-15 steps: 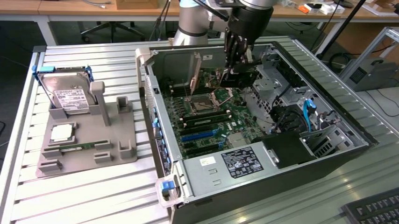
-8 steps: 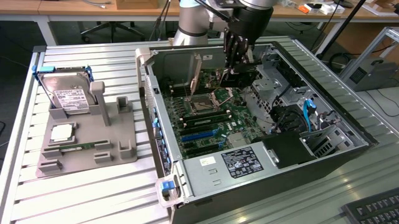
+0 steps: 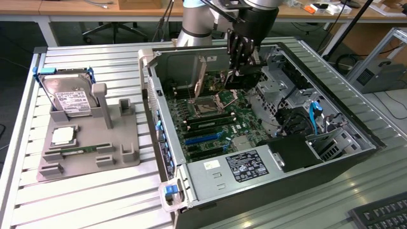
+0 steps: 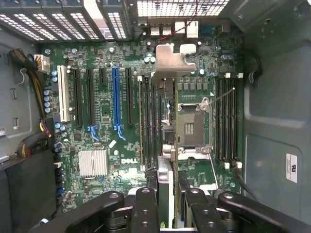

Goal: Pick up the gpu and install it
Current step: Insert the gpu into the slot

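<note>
Gripper [image 4: 166,194] is clamping the gpu [image 4: 165,145] edge-on by its top, hanging it over the motherboard [image 4: 102,131] inside the open computer case [image 3: 356,138], silver bracket [image 4: 172,65] pointing toward the rear wall, likely to line up with a slot

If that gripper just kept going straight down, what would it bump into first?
Probably the motherboard: the gripper, shut on the gpu, points down at it, so the card's lower edge would touch first, near the CPU socket. Depth is unclear.
</note>
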